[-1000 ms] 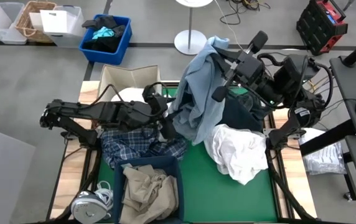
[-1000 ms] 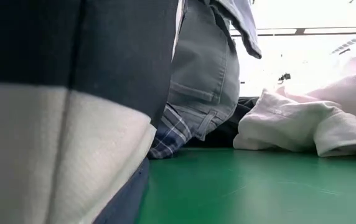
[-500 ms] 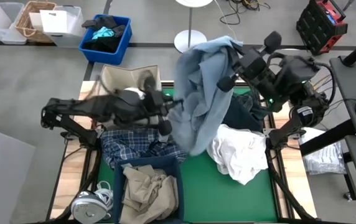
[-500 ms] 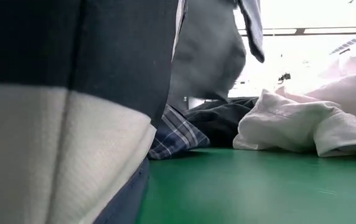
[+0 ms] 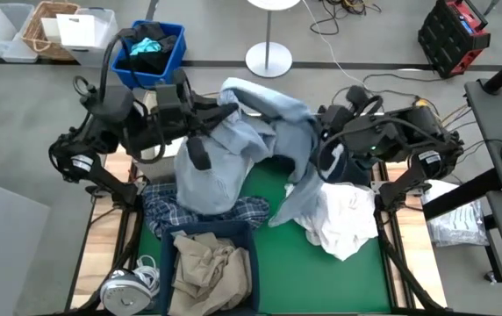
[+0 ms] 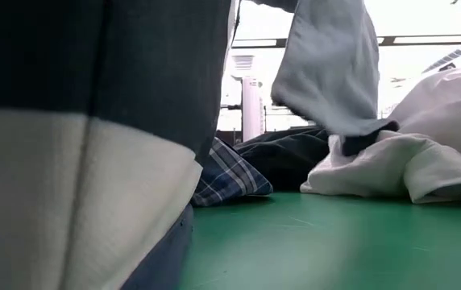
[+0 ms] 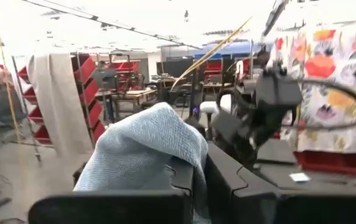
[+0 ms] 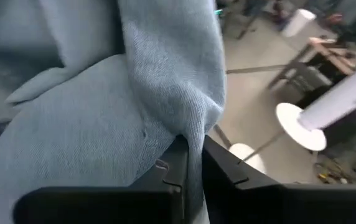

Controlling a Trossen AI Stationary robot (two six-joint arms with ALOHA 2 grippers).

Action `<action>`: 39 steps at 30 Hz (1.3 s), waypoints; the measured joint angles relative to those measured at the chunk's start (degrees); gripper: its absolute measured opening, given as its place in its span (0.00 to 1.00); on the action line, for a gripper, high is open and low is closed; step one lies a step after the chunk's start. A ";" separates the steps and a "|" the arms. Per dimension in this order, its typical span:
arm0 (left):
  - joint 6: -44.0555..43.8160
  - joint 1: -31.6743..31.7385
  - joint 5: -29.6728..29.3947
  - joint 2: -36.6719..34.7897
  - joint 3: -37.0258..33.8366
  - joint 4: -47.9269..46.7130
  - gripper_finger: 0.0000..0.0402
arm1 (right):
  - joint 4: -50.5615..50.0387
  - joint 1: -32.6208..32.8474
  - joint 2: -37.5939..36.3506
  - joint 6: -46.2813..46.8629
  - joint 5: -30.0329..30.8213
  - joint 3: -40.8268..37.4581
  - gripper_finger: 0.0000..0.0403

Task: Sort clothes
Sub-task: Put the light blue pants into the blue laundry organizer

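Light blue denim (image 5: pixel 233 145): now slung between both arms above the table (image 5: pixel 277 263); half a second ago it hung upright from the right arm. Left gripper (image 7: pixel 200 171) has risen and is clamped on one fold; right gripper (image 8: pixel 192 163) is clamped on another. White shirt (image 5: pixel 343 219) lies below the right gripper, plaid shirt (image 5: pixel 200 218) below the left, partly covered by denim. Low view is half blocked by a bin.

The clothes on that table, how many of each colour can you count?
Light blue denim: 1
Blue-white plaid shirt: 1
White shirts: 1 heap, number unclear
Dark navy piece: 1
Tan trousers: 1
Total: 5 visible
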 joint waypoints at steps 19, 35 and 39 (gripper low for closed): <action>-6.95 1.80 -18.05 3.95 9.10 1.29 0.01 | 12.18 0.29 -1.42 -14.22 6.31 0.00 0.69; -10.82 2.35 -7.96 10.03 9.10 2.94 0.02 | 38.64 -6.50 5.65 -21.23 -21.67 0.00 0.78; -11.30 2.36 -2.60 10.99 9.10 3.40 0.02 | 38.28 -7.21 7.31 -23.18 -21.89 0.00 0.68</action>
